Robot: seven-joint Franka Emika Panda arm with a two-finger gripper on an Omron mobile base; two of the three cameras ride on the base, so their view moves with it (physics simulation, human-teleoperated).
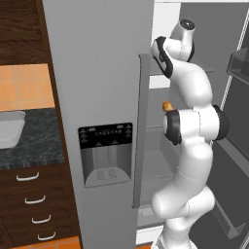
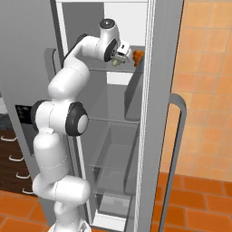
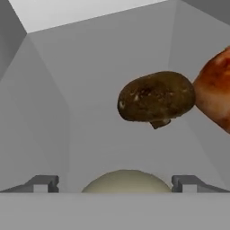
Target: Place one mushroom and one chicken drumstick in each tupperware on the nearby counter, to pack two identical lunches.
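My gripper reaches into the open fridge at an upper shelf, jaws open. Low in the hand view a pale rounded mushroom lies between the two fingertips, apart from both. A second, brown mushroom lies further in, with an orange-brown chicken drumstick just right of it. In the right base view the gripper hovers over the pale mushroom beside the drumstick. A light-grey tupperware sits on the dark speckled counter at far left.
The grey freezer door with its dispenser panel stands between the fridge opening and the counter. The open fridge door flanks the arm on the right. Glass shelves and a drawer lie below. Wood drawers sit under the counter.
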